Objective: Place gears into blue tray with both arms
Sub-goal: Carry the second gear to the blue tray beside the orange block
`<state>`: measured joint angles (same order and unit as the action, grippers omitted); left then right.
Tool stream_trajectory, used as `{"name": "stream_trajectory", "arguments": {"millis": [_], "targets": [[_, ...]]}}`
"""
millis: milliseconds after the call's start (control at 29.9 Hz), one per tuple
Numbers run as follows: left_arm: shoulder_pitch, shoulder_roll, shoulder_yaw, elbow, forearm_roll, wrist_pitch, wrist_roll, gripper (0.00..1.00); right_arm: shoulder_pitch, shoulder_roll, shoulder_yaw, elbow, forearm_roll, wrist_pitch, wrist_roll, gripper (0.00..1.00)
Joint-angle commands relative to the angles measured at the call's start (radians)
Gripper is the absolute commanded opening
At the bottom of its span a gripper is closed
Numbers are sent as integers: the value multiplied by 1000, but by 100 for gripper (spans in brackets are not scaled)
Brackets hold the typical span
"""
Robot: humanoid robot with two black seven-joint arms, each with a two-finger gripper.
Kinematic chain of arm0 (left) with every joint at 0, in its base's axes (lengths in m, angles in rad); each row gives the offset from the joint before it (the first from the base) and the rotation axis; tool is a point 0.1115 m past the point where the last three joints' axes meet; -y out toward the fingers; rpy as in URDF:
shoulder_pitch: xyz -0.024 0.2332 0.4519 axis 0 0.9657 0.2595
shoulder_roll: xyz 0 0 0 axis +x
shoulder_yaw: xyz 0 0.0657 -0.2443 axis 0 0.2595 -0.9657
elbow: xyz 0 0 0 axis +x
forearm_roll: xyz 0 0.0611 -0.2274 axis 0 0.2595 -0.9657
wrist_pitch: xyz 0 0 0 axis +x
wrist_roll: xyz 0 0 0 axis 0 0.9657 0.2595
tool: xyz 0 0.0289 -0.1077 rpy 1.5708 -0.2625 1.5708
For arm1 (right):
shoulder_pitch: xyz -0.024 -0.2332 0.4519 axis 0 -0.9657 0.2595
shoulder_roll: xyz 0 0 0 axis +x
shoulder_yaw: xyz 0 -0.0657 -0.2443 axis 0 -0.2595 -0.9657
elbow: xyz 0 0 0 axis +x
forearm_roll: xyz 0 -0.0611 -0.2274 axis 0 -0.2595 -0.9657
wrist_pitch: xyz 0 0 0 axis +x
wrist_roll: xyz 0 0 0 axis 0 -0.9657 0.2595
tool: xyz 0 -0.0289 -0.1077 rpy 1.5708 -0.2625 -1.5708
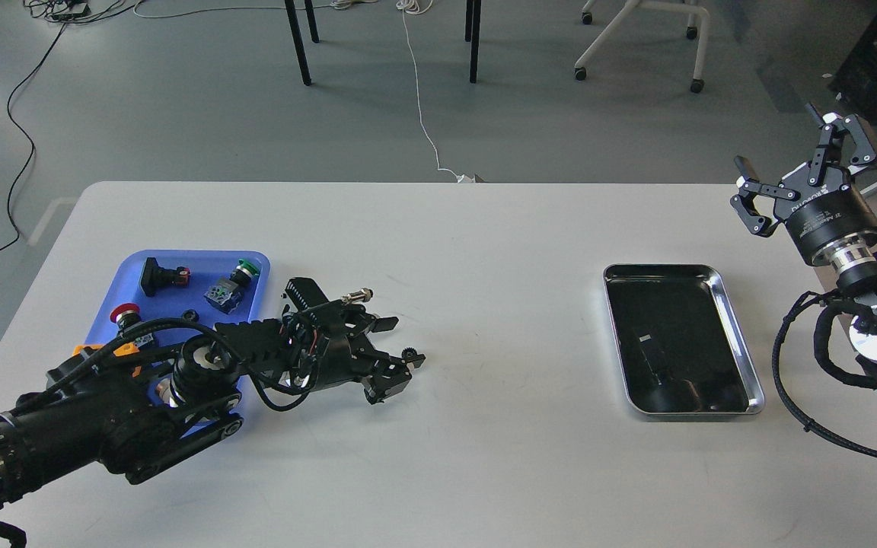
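Note:
One small black gear (409, 354) lies on the white table, right at the tip of a finger of my left gripper (397, 361). That gripper lies low over the table with its fingers spread, open, and nothing visibly held. A second gear (190, 314) rests inside the blue tray (180, 255) at the left. My left arm crosses the tray's near right corner and hides it. My right gripper (796, 164) hangs open and empty, high beyond the table's far right edge.
The blue tray also holds a red push button (125, 312), a green one (244, 268), a black switch (157, 275) and an orange block (96, 354) partly under my arm. A shiny steel tray (720, 289) with a dark bottom sits at the right.

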<state>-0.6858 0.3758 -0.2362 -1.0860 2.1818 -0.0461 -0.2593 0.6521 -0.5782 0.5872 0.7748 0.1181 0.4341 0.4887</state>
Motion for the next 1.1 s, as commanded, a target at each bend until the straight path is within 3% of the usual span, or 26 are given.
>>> {"name": "stream_trajectory", "arguments": {"millis": [0, 401, 569, 870, 903, 937, 1070], "targets": [[0, 0, 2, 0, 0, 0, 0, 55, 0, 1, 11, 0, -1, 0, 0, 98], [2, -32, 21, 3, 0, 5, 2, 54, 0, 0, 11, 0, -2, 3, 0, 98], [5, -34, 21, 12, 0, 5, 3, 41, 0, 0, 10, 0, -2, 5, 0, 98], [5, -32, 23, 26, 0, 8, 3, 35, 0, 0, 10, 0, -2, 5, 0, 98], [9, -32, 25, 46, 0, 8, 0, 22, 1, 0, 10, 0, -2, 5, 0, 98], [11, -32, 23, 54, 0, 8, 0, 18, 3, 0, 10, 0, -2, 5, 0, 98], [11, -23, 12, 46, 0, 8, -6, 12, 4, -2, 10, 0, -3, 5, 0, 98]]}}
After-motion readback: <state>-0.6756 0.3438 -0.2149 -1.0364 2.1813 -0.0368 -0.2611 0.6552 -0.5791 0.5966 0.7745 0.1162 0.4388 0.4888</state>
